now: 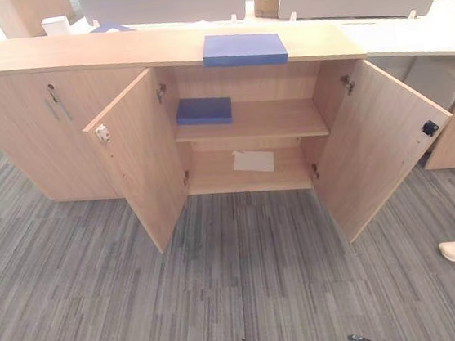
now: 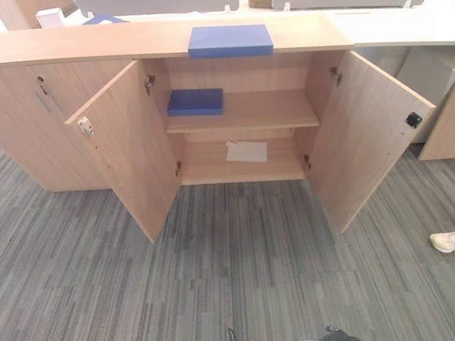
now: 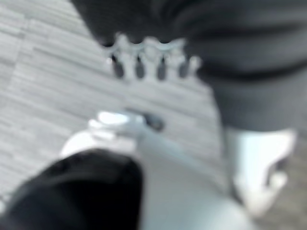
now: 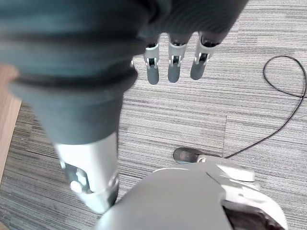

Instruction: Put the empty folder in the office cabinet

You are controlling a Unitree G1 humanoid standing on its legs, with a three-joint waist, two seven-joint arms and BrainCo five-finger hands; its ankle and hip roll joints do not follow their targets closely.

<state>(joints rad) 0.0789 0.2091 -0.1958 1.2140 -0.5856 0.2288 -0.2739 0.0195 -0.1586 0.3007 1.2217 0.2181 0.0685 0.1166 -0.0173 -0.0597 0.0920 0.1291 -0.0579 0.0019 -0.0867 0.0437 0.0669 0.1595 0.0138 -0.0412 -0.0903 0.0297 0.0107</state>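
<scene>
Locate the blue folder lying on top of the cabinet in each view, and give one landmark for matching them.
Left eye view: blue folder on the cabinet top, above the open compartment.
Right eye view: same spot, upper centre.
Left wrist view: floor and the left hand.
Right wrist view: floor and the right hand.
Shared landmark: second folder on the shelf.

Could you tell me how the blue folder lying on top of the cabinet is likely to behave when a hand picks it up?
The blue folder lies flat with straight edges, so it is probably fairly stiff. It looks like a thin, closed slab, so likely light. It slightly overhangs the front edge of the cabinet top, so a push might slide it off.
</scene>
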